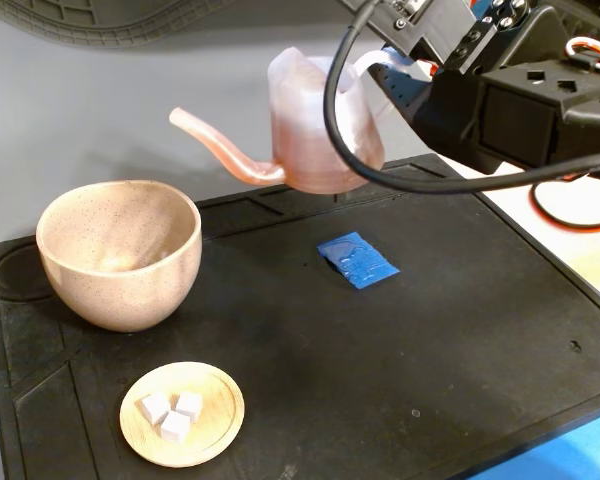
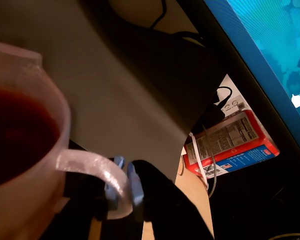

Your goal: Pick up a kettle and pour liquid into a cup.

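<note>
Your gripper (image 2: 121, 187) is clamped on the loop handle of the kettle (image 1: 315, 125), holding it in the air above the black mat (image 1: 460, 330). The cup (image 1: 120, 255) sits at the kettle's 8 o'clock in the fixed view, spout pointing toward it. Dark red liquid (image 2: 15, 135) fills the kettle.

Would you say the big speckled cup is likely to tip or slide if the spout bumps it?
Probably steady: the cup looks thick-walled and ceramic, so fairly heavy. Its base is narrower than its rim, so a high knock might rock it. The black mat looks matte, so sliding seems unlikely.
</note>
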